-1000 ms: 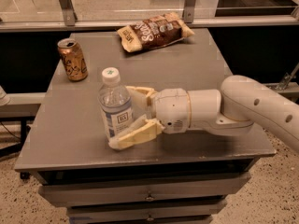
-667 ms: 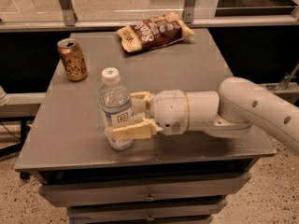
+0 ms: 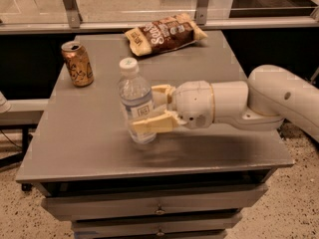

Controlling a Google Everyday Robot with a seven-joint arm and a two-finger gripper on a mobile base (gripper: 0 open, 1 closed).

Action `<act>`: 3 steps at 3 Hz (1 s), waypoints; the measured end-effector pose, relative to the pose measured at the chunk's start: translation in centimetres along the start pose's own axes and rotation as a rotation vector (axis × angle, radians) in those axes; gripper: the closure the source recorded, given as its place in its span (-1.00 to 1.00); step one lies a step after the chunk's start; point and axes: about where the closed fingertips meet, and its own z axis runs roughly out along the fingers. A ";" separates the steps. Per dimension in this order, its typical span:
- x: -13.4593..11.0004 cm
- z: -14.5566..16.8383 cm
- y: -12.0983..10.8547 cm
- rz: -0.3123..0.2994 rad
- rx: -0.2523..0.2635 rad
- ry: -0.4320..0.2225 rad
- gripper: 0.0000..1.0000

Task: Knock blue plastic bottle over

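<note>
The blue plastic bottle (image 3: 133, 89), clear with a white cap and a pale label, stands near the middle of the grey table (image 3: 89, 143), its top leaning slightly left. My gripper (image 3: 144, 108) reaches in from the right and is shut on the bottle's lower half. One cream finger (image 3: 149, 124) crosses in front of the bottle and the other (image 3: 160, 91) lies behind it. The bottle's base is at or just above the tabletop; I cannot tell which.
A gold-brown drink can (image 3: 77, 63) stands at the table's back left. A brown snack bag (image 3: 165, 34) lies at the back centre. My white arm (image 3: 279, 101) spans the table's right side. Drawers sit below the front edge.
My gripper closed around the bottle, then gripper and bottle together shifted right and toward the back of the table. The can and snack bag have not moved.
</note>
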 end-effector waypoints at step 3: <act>-5.4 -8.2 -6.8 -0.228 0.016 0.525 1.00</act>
